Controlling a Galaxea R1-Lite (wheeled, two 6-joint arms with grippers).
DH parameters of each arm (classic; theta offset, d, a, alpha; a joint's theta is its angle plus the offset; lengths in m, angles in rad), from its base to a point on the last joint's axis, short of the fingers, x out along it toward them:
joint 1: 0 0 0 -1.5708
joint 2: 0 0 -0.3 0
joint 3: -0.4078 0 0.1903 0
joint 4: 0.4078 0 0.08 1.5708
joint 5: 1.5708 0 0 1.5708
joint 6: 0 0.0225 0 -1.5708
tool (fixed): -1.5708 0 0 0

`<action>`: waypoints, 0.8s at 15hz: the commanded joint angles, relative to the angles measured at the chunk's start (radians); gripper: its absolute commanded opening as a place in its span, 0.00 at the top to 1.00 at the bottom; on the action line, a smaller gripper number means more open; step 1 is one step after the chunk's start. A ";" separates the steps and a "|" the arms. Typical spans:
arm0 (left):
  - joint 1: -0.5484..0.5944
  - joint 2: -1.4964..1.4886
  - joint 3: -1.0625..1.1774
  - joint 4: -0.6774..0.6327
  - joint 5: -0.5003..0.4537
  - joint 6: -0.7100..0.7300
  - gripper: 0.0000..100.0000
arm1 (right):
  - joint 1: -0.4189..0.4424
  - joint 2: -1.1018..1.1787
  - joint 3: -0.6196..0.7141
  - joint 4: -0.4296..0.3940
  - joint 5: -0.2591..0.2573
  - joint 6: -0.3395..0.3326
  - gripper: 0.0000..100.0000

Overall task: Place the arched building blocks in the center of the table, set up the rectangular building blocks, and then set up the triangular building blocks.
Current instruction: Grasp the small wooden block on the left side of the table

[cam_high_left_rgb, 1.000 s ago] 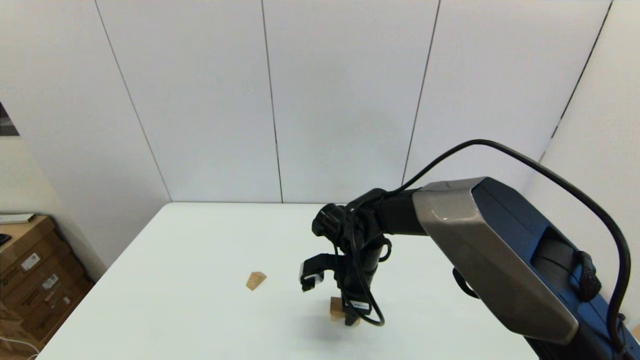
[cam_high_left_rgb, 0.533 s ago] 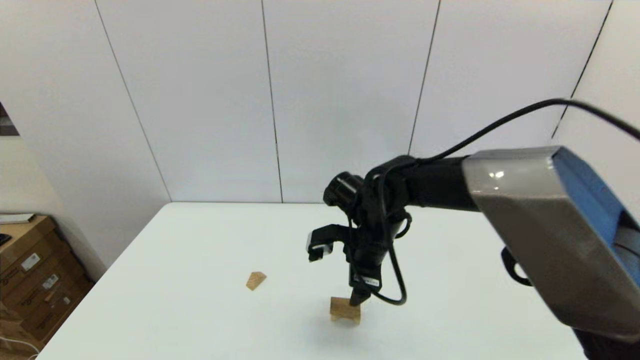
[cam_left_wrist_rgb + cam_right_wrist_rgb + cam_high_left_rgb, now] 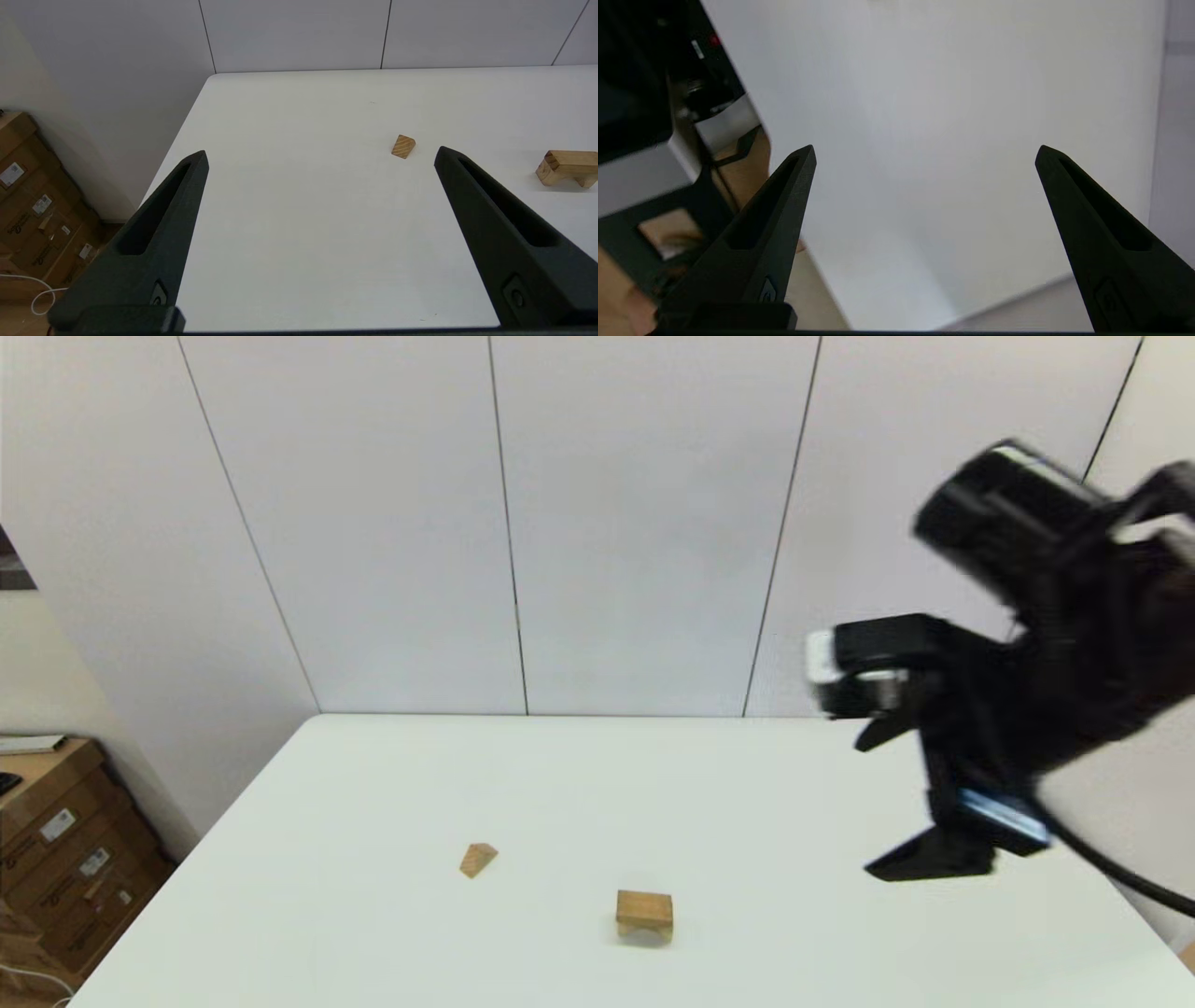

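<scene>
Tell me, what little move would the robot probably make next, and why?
Probably the left gripper, open and empty, reaches toward the triangular block. The rectangular block already sits on the arched block near the middle of the table, and the triangle lies alone on the robot's left. The right gripper is open, empty and lifted away at the right.

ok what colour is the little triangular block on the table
Light tan wood with visible grain lines; the triangular block shows best in the left wrist view.
</scene>
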 commanded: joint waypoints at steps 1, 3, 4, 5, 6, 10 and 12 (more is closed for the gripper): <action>0.000 0.002 -0.001 0.000 0.000 0.000 0.00 | -0.328 -0.573 0.390 0.017 0.003 -0.005 0.00; 0.000 0.002 -0.001 0.000 0.000 0.000 0.00 | -0.416 -0.731 0.497 0.014 0.003 -0.002 0.00; 0.000 0.002 -0.001 0.000 0.000 0.000 0.00 | -0.433 -0.800 0.542 0.015 0.002 -0.003 0.00; 0.000 0.002 -0.001 0.000 0.000 0.000 0.00 | -0.462 -0.863 0.579 0.015 0.003 -0.005 0.00; 0.000 0.002 0.001 0.000 0.000 0.000 0.00 | -0.492 -0.926 0.612 0.014 0.003 -0.003 0.00; 0.000 0.002 -0.001 0.000 0.000 0.000 0.00 | -0.568 -1.148 0.786 0.014 0.003 0.003 0.00; 0.000 0.002 0.001 0.000 0.000 0.000 0.00 | -0.583 -1.214 0.852 0.014 0.003 0.007 0.00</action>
